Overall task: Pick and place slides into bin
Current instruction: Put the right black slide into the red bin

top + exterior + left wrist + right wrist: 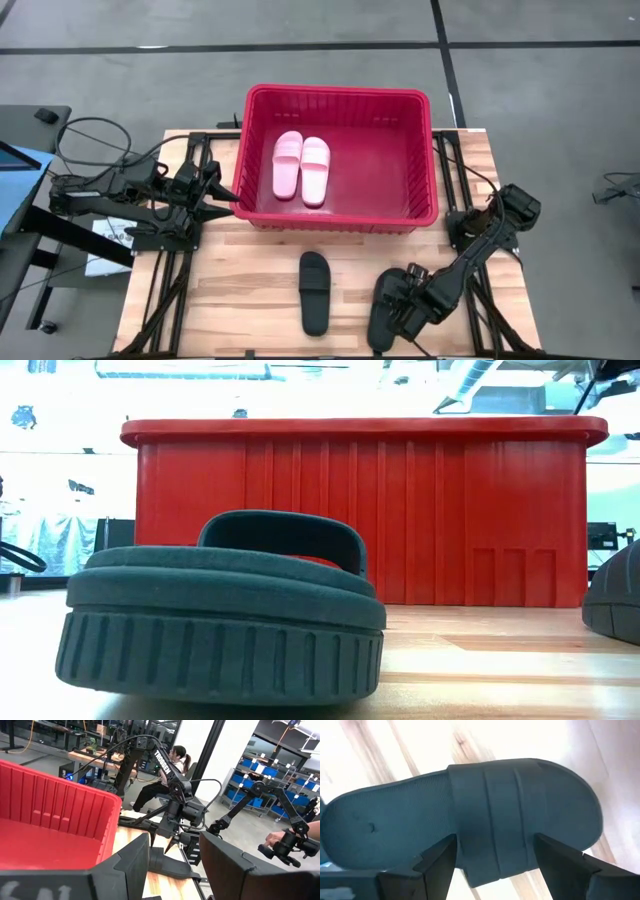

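Note:
Two pale pink slides (301,167) lie side by side on the floor of the red bin (425,160). One black slide (316,290) lies on the table in front of the bin, sole down, and fills the near low view (220,620). A second black slide (395,825) lies to its right under my right gripper (400,300). That gripper (495,840) is open and points down, one finger on either side of the slide's strap (492,805); no touch shows. My left gripper (228,195) is open and empty beside the bin's near left corner.
The bin's tall red wall (360,510) stands just behind both black slides. The table's near edge is close to the right gripper. In the left wrist view, a person (175,757) sits in the room beyond the table, and a hand (275,839) shows at the right.

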Controlling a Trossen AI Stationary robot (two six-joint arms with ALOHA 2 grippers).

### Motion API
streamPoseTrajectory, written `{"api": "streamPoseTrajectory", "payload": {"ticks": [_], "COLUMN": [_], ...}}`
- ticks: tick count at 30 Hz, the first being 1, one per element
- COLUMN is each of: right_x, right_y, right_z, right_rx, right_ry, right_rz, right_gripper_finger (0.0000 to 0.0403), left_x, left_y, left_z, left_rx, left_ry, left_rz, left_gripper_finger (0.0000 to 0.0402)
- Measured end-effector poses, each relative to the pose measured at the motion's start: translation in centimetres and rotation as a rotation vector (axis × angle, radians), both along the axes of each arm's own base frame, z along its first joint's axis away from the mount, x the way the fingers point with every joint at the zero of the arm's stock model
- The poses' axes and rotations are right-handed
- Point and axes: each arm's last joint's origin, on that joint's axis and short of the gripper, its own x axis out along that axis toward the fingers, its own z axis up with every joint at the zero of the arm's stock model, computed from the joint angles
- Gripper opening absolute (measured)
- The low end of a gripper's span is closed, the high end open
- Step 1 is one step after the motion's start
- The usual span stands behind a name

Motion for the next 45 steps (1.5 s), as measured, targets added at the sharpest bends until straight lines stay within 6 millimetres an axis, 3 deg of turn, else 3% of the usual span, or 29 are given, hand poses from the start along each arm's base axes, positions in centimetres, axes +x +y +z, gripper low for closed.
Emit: {"api": "streamPoseTrajectory", "payload": {"ticks": [5,10,20,26,30,45], "right_x": [-0.1,-0.1,0.9,1.8,1.9,3.2], "right_y": [-0.4,-0.6,-0.7,0.0,0.1,1.4], "right_z": [0.0,0.0,-0.9,-3.3,-3.4,2.3], "right_rx": [-0.025,-0.036,0.004,0.017,0.019,0.005], "right_ry": [0.024,0.036,0.076,0.107,0.113,0.102], "right_rz": [-0.006,-0.01,-0.033,-0.031,-0.064,-0.041], "right_gripper_finger": [0.0249,0.0208,0.0017,0.0004,0.0002,0.0], "left_x": [0.0,0.0,0.0,0.0,0.0,0.0], "left_y": [0.0,0.0,0.0,0.0,0.0,0.0], "left_z": [0.0,0.0,0.0,0.0,0.0,0.0], "left_rx": [-0.003,-0.004,-0.003,-0.004,-0.004,-0.003], "left_ry": [0.001,0.001,0.003,0.004,0.004,0.006], "left_rz": [0.0,0.0,0.0,0.0,-0.001,-0.001], "left_gripper_finger": [0.0165,0.0165,0.0165,0.0165,0.0165,0.0165]}}
